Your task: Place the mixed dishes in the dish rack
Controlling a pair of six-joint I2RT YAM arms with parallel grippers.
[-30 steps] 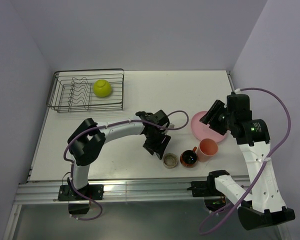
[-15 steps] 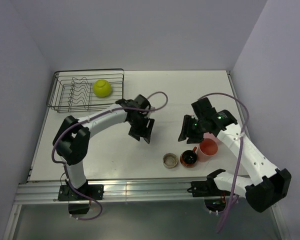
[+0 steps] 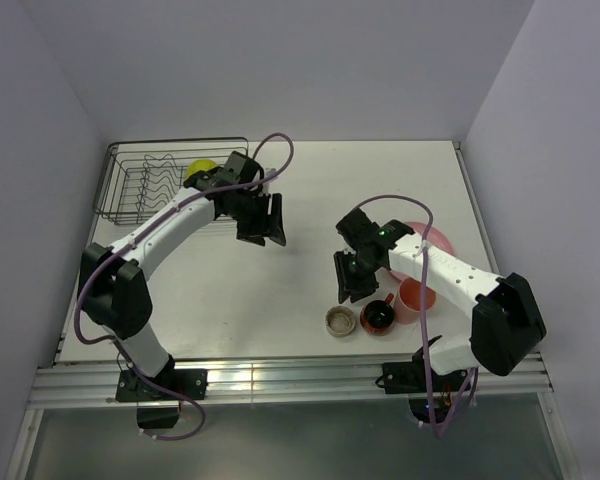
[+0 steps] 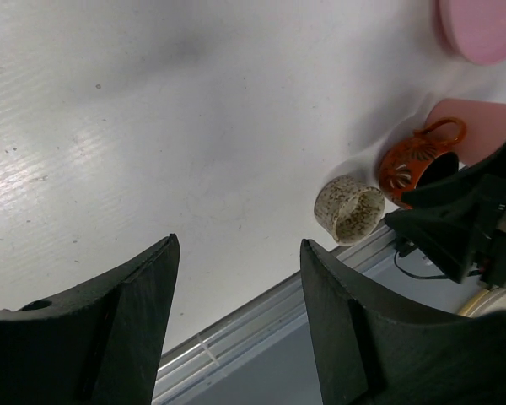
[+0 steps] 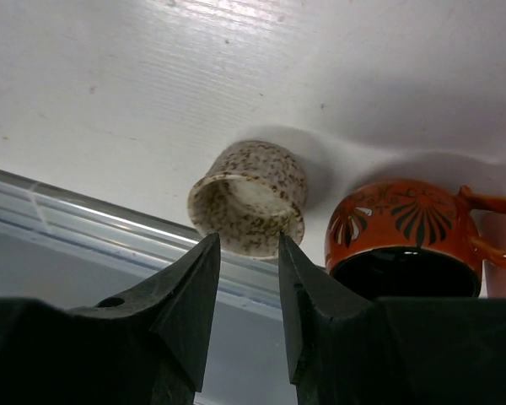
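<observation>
Right claw [image 5: 246,251], jaws narrowly apart and empty, hovers just above the speckled cup [image 5: 251,196]. The orange mug [image 5: 401,240] stands just beside it, so a skewed descent could knock either over. Left claw [image 4: 238,245] gapes empty.

My left hand [image 3: 262,225] hangs over the white table [image 3: 320,180] beside the dark wire dish rack [image 3: 145,185], which holds a lime-green bowl [image 3: 199,166]. My right hand [image 3: 350,280] hovers near the small beige cup [image 3: 340,321] and the orange-red mug [image 3: 377,317].
</observation>
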